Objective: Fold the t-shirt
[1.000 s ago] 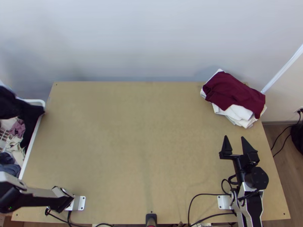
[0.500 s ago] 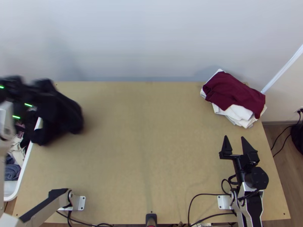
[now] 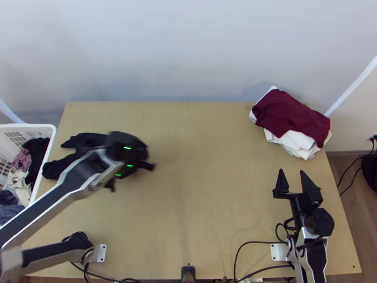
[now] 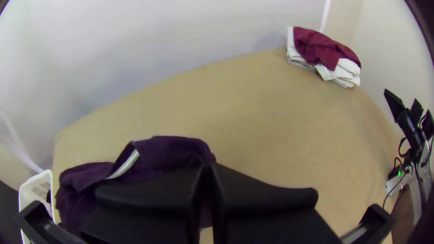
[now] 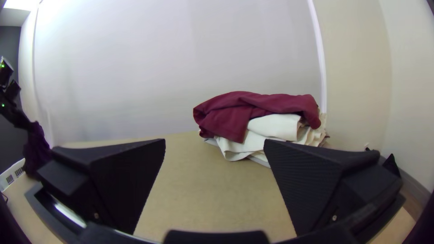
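Observation:
The dark t-shirt [image 3: 59, 166] is bunched on the table's left part, with my left gripper [image 3: 123, 153] over its right portion. In the left wrist view the cloth [image 4: 165, 151] looks dark purple with a pale strip, and my left gripper [image 4: 207, 168] is shut on a bunched part of it. The right wrist view has the shirt [image 5: 37, 147] hanging below the left gripper at the left edge. My right gripper [image 3: 291, 171] stands open over the table's right part; its fingers are wide apart in its own wrist view [image 5: 214, 142].
A stack of folded clothes, maroon on top of white [image 3: 294, 115], lies at the table's far right corner. A white basket [image 3: 45, 127] holding more clothes stands along the left edge. Bare table [image 3: 202, 179] stretches across the middle. Cables run near the right arm's base.
The left gripper has come from the basket side rightward over the table, dragging the dark shirt along. The shirt has come away from the basket's rim. The right arm has stayed still.

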`<action>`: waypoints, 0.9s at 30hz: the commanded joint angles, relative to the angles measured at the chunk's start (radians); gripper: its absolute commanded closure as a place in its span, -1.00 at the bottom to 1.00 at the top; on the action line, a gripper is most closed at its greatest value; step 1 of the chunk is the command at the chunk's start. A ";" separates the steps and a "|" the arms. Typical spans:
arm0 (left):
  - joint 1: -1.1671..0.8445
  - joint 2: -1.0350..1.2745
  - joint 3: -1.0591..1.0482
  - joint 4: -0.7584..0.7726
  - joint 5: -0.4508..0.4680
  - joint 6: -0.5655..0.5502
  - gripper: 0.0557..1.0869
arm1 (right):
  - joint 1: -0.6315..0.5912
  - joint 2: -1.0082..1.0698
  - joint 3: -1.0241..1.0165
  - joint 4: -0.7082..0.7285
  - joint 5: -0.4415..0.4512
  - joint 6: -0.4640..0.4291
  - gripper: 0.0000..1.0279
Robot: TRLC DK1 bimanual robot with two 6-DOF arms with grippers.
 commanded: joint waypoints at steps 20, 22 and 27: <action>-0.436 0.662 0.711 0.052 -0.006 -0.115 -0.20 | -0.005 -0.005 -0.006 -0.018 0.004 0.012 -0.91; -0.453 0.670 0.757 0.055 -0.006 -0.085 -0.93 | -0.005 -0.005 -0.006 -0.018 0.004 0.012 -0.91; -0.454 0.567 0.821 0.036 0.025 -0.089 -0.92 | -0.005 -0.005 -0.006 -0.018 0.004 0.012 -0.91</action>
